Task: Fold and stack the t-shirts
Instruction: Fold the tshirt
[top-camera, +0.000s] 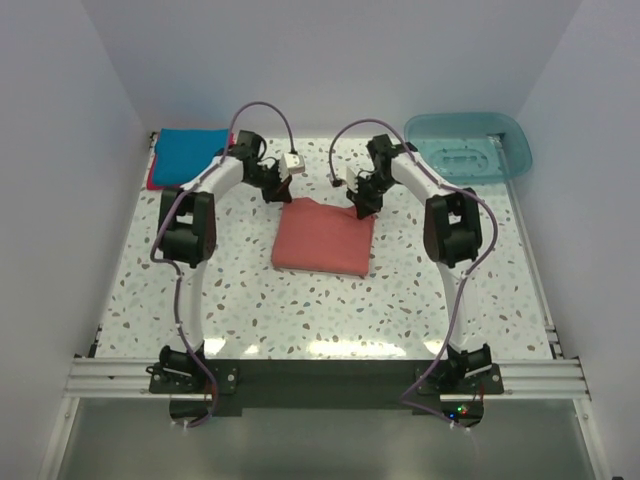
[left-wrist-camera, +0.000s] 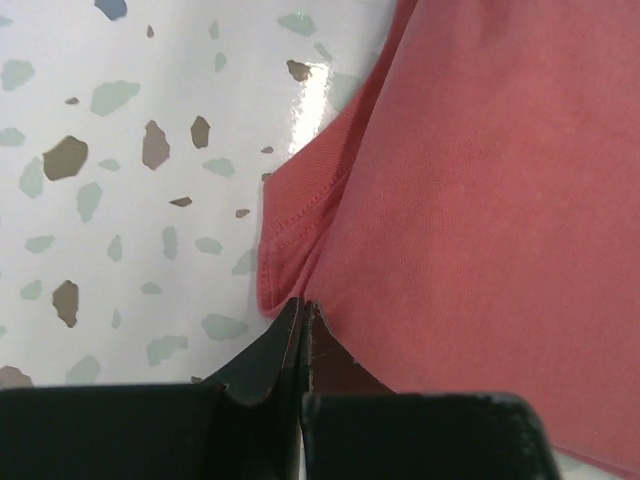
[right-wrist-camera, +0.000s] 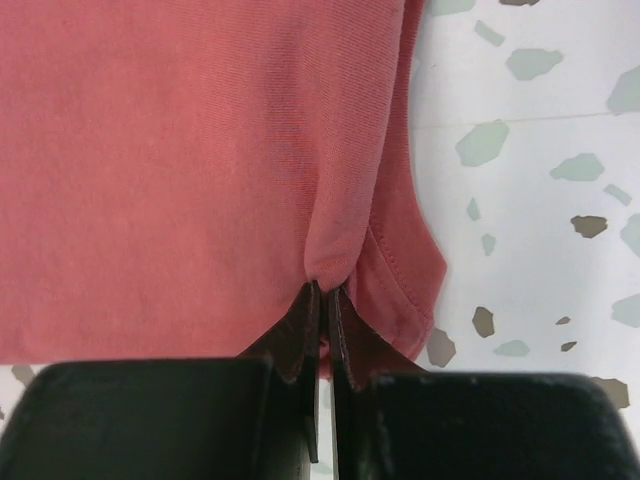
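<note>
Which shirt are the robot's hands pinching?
The salmon-red t-shirt, folded mid-table: the left gripper and right gripper pinch its far corners. The blue t-shirt lies untouched in the far left corner, atop the crimson-pink t-shirt.

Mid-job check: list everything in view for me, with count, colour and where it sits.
salmon-red t-shirt: one, salmon-red, folded, table centre
blue t-shirt: one, bright blue, folded, far left corner
crimson-pink t-shirt: one, crimson-pink, only an edge showing under the blue t-shirt
tub: one, translucent teal, far right corner
table: one, white with speckles
left end effector: one, black, shut at the salmon-red t-shirt's corner; grip unclear
right end effector: one, black, shut on a pucker at the salmon-red t-shirt's edge
</note>
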